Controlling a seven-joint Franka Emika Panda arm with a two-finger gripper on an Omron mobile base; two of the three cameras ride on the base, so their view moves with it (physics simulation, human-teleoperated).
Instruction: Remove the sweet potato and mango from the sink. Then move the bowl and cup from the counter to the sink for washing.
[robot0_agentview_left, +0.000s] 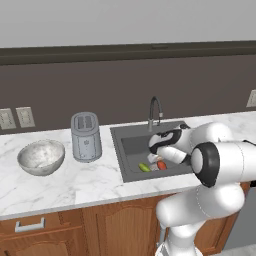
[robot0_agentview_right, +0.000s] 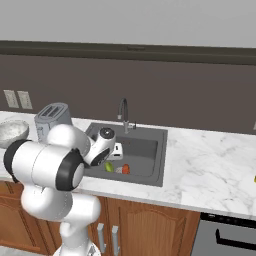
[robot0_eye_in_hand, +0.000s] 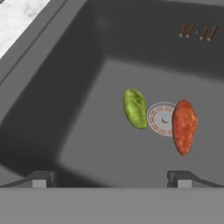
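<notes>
We hover our wide-open, empty two-finger gripper (robot0_eye_in_hand: 109, 178) over the dark grey recessed sink (robot0_eye_in_hand: 65, 109), where the orange-red tapered sweet potato (robot0_eye_in_hand: 183, 127) and green oval mango (robot0_eye_in_hand: 134, 108) flank the drain (robot0_eye_in_hand: 161, 118); neither is out yet, and the mottled whitish bowl (robot0_agentview_left: 41, 156) waits on the counter beyond.

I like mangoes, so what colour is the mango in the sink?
The mango is green with a yellowish tinge, clearest in the hand view.

One mango (robot0_eye_in_hand: 134, 108), one sweet potato (robot0_eye_in_hand: 183, 126), one bowl (robot0_agentview_left: 41, 157), one toaster (robot0_agentview_left: 85, 136).
</notes>
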